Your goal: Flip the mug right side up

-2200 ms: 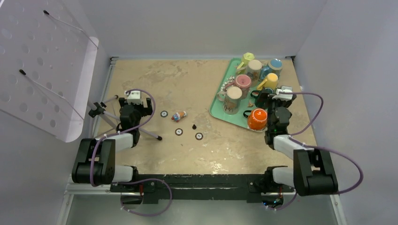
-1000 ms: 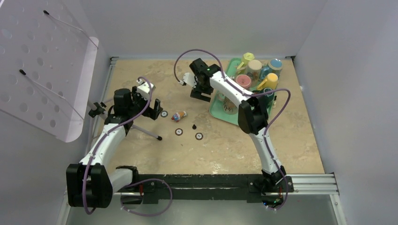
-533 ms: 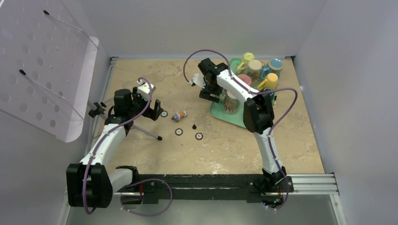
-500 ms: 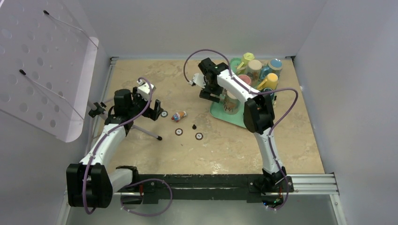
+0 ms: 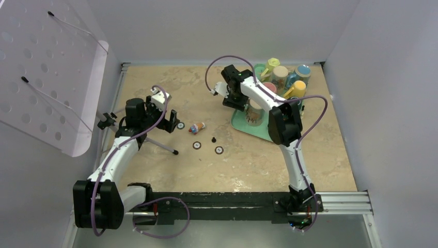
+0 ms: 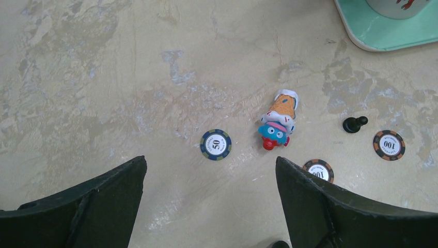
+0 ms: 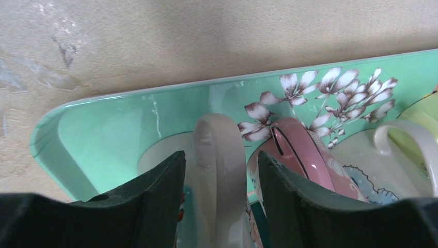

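A white painted mug [image 5: 254,114] stands at the near left corner of the green tray [image 5: 241,125]. From above its top reads as a flat pale disc. My right gripper [image 5: 238,103] hangs at the mug's left side. In the right wrist view the jaws [image 7: 221,155] straddle the mug's pale handle [image 7: 219,144], the left finger close against it and a thin gap at the right finger. My left gripper [image 5: 168,120] stands wide open over bare table [image 6: 209,163], holding nothing.
Several other mugs [image 5: 289,77] crowd the tray, a pink one [image 7: 304,155] right beside the handle. A small toy figure [image 5: 196,127], poker chips [image 5: 197,145] and a black pawn [image 5: 214,139] lie mid-table. A tripod [image 5: 155,143] and a perforated panel [image 5: 46,77] stand at left.
My right arm has swung left onto the tray's corner mug, and its jaws have narrowed around the handle. The left arm has held still over the last second.
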Controlling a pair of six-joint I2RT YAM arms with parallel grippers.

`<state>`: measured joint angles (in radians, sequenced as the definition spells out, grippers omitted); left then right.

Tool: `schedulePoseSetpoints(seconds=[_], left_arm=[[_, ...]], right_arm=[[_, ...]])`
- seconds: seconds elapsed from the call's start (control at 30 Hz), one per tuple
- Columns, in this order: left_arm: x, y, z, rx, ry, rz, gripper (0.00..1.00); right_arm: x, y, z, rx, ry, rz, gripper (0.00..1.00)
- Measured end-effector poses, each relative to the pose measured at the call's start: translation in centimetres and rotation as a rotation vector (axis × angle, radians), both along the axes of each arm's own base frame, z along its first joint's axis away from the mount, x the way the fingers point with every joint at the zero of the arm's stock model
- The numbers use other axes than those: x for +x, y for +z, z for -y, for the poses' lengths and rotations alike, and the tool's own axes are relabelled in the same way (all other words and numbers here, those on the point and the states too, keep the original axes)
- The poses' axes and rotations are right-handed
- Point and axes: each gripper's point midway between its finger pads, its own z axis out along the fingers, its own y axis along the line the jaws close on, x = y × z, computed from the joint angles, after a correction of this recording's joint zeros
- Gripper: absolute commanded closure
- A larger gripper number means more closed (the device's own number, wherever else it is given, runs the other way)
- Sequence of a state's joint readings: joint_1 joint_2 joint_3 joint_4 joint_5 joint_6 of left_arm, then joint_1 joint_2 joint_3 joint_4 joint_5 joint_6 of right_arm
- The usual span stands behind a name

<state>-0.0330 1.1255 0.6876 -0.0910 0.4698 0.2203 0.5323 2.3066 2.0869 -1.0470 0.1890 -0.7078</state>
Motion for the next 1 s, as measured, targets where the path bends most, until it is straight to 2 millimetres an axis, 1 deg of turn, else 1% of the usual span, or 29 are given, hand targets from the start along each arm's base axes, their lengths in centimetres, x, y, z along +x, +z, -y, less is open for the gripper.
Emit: schedulePoseSetpoints(seconds=[0.07, 0.13, 0.17, 0.2, 0.23, 0.27, 0.4, 0.5, 0.6, 0.67, 0.7, 0.77, 0.8, 0.87, 0.9, 0.93, 0.97, 1.0], left_arm=[[0.0, 0.0, 0.0, 0.000, 0.000, 0.000, 0.02], [0.0, 0.0, 0.0, 0.000, 0.001, 0.000, 0.02], [0.0, 0.0, 0.0, 0.000, 0.001, 0.000, 0.02], [0.0, 0.0, 0.0, 0.001, 0.002, 0.001, 0.02], [0.0, 0.0, 0.0, 0.001, 0.003, 0.001, 0.02], [0.0, 0.0, -0.1, 0.002, 0.004, 0.001, 0.02], [0.0, 0.0, 0.0, 0.003, 0.000, -0.001, 0.03], [-0.5, 0.0, 0.1, 0.004, -0.016, -0.019, 0.07], [-1.1, 1.0, 0.9, -0.009, -0.068, -0.043, 0.13], [-1.5, 2.3, 1.6, -0.031, -0.113, -0.046, 0.14], [-1.8, 3.2, 2.2, -0.050, -0.150, -0.047, 0.14], [-2.6, 4.7, 3.1, -0.081, -0.207, -0.045, 0.13], [-3.1, 5.6, 3.7, -0.099, -0.239, -0.044, 0.12], [-4.3, 7.3, 4.8, -0.136, -0.307, -0.040, 0.10], [-4.9, 8.2, 5.4, -0.154, -0.341, -0.034, 0.08], [-5.3, 8.9, 6.0, -0.169, -0.369, -0.029, 0.06], [-5.9, 9.8, 6.8, -0.186, -0.398, -0.026, 0.04], [-6.4, 10.8, 7.6, -0.198, -0.431, -0.015, 0.04]], right_arm=[[0.1, -0.4, 0.3, 0.000, -0.008, -0.010, 0.49], [0.0, -0.7, 0.4, 0.005, -0.012, -0.019, 0.60], [0.0, -0.8, 0.4, 0.012, -0.017, -0.024, 0.67], [0.0, -0.8, 0.5, 0.012, -0.017, -0.025, 0.77], [0.0, -0.8, 0.5, 0.015, -0.019, -0.027, 0.92], [0.0, -0.8, 0.5, 0.015, -0.020, -0.025, 1.00], [0.1, -0.7, 0.3, 0.025, -0.022, -0.023, 1.00], [0.1, -0.4, 0.0, 0.033, -0.019, -0.010, 1.00], [-0.4, 1.1, -0.7, 0.086, -0.030, 0.026, 1.00], [-0.7, 3.3, -1.3, 0.139, -0.043, 0.080, 1.00], [-0.9, 5.0, -1.6, 0.187, -0.051, 0.126, 1.00], [-1.6, 9.1, -2.2, 0.306, -0.064, 0.235, 1.00], [-2.2, 11.4, -2.4, 0.380, -0.073, 0.300, 1.00], [-3.8, 16.7, -2.6, 0.557, -0.094, 0.449, 1.00], [-4.4, 18.7, -2.6, 0.633, -0.105, 0.506, 1.00], [-5.3, 21.2, -2.8, 0.741, -0.114, 0.576, 1.00], [-6.2, 23.1, -2.9, 0.846, -0.118, 0.629, 1.00], [-7.0, 24.4, -3.1, 0.929, -0.123, 0.664, 1.00]])
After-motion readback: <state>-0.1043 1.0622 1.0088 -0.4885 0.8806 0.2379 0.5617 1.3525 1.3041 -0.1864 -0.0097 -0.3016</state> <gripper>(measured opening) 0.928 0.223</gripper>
